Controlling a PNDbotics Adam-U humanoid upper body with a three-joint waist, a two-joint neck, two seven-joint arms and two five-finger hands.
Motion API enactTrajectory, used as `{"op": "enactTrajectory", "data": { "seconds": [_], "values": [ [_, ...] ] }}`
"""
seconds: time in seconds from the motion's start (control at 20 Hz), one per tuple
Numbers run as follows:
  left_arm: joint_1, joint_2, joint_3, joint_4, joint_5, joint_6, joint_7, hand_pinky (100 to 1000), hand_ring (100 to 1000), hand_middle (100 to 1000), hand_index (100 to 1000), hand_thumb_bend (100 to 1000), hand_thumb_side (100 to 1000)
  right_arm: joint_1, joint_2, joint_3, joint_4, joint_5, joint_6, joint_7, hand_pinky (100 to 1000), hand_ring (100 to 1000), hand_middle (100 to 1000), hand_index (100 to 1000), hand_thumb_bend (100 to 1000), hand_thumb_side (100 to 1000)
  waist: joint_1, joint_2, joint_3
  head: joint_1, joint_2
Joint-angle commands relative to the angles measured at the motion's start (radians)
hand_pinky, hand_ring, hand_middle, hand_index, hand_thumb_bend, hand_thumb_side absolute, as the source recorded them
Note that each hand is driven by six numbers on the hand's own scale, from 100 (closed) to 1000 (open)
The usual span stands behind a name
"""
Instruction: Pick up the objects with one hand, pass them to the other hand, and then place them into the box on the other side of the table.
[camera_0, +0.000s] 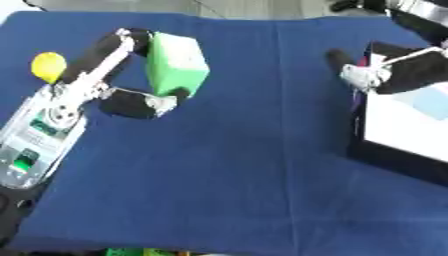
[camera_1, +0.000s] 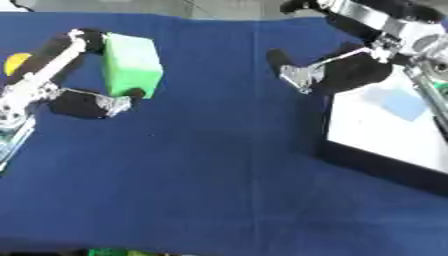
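No brand, label or writing can be read on anything here. The work surface is a table covered in a dark blue cloth (camera_0: 254, 165) with a faint crease running down its middle; beyond its far edge a strip of pale grey floor (camera_0: 236, 7) shows, and a sliver of something green sits at the near edge, too little of it to make out.

The left hand (camera_0: 122, 82), black with silver joints, grips a bright green rectangular block (camera_0: 178, 62): fingers curl over the block's far upper corner and the thumb presses against its lower near edge, so the block sits tilted between them, just above or on the cloth; which cannot be told. Behind that hand, on its outer side, lies a small yellow rounded object (camera_0: 48, 66) on the cloth, close to the forearm but apart from the block.

The right hand (camera_1: 311, 70) is well apart from the block, across the middle of the table. Its dark fingers are extended toward the centre and hold nothing. Directly under and behind its wrist stands the shallow black-walled box (camera_1: 376, 165) with a white lining, and a pale blue patch (camera_1: 401, 105) lies inside near the wrist.
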Motion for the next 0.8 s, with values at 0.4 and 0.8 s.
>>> {"op": "enactTrajectory", "data": {
  "seconds": [0.4,0.8],
  "values": [
    [0.002,-0.046,-0.024,-0.02,-0.131,-0.066,0.016,785,587,614,614,100,273,-0.084,0.046,0.088,-0.018,0.051,0.032,0.095,907,1000,948,957,100,288,-0.005,-0.033,-0.009,0.001,0.015],
    [0.007,-0.072,-0.034,-0.014,-0.217,-0.081,0.041,774,564,604,610,100,243,-0.115,0.087,0.128,-0.018,0.121,0.115,0.092,905,1000,946,962,100,276,-0.005,-0.034,-0.01,-0.007,0.021]
  ]
}}
